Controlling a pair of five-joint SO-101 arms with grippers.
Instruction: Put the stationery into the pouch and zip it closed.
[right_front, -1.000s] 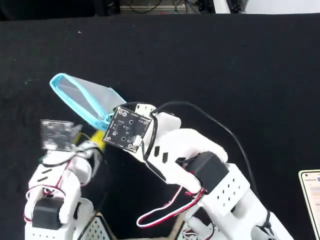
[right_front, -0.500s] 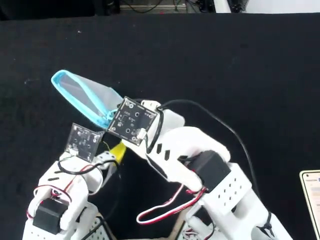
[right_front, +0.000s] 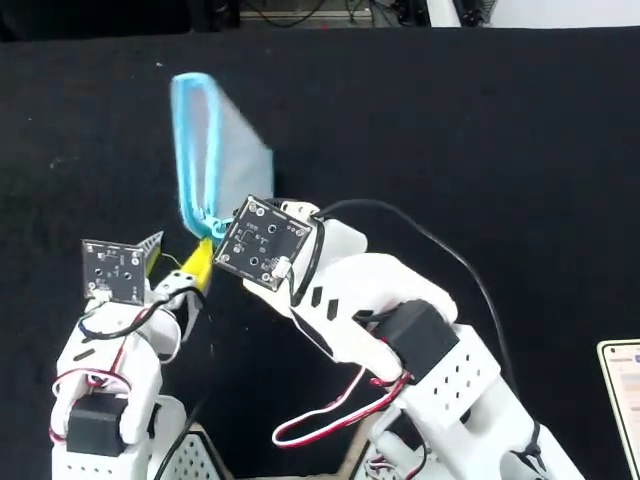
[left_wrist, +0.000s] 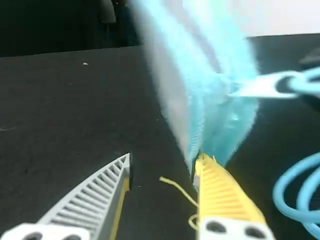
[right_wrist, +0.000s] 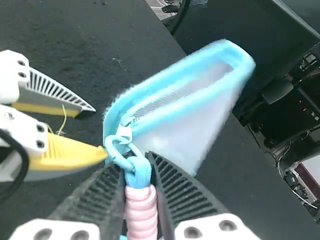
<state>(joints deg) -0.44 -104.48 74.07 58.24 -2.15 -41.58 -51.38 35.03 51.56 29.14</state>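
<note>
The light blue mesh pouch (right_front: 212, 145) hangs lifted off the black table, its long side pointing to the far edge. In the right wrist view the pouch (right_wrist: 200, 105) shows its zipper line and a blue pull ring (right_wrist: 119, 149). My right gripper (right_wrist: 134, 167) is shut on the blue loop and a pink coiled cord (right_wrist: 141, 207) tied to that ring. My left gripper (left_wrist: 164, 159) stands open at the pouch's near end, its yellow finger (left_wrist: 220, 197) touching the blurred pouch (left_wrist: 200, 85). From above, the left gripper (right_front: 180, 247) sits just left of the right arm's camera board (right_front: 262, 243).
A phone with a lit screen lies at the table's right edge. Cables run along the far edge (right_front: 320, 12). The two grippers are close together left of centre, and black cloth (right_front: 470, 140) covers the table to the right.
The pouch has swung from pointing far-left to pointing straight at the far edge. The left arm shifted right, then back left, and its yellow finger now meets the pouch's near end.
</note>
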